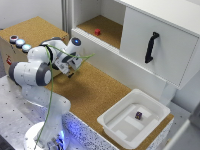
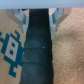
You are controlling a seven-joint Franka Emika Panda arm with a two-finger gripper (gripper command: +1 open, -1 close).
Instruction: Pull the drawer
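The white arm (image 1: 37, 70) stands bent at the exterior view's left, its elbow folded and the forearm reaching toward that view's right. The wrist tips the gripper (image 1: 70, 74) downward. In the wrist view the two fingers (image 2: 21, 17) appear blurred, with a dark object between them.

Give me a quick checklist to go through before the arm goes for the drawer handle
1. Black handle on the white sliding cabinet door unobstructed: ok.
2. Gripper clear of the handle, apart from it toward the exterior view's left: ok.
3. Gripper open wide enough for the handle: cannot tell, fingers blurred in both views.
4. Cork surface between arm and cabinet free of things: ok.
5. White bin holding a small dark cube sits below the cabinet door; whether it blocks the pull: cannot tell.
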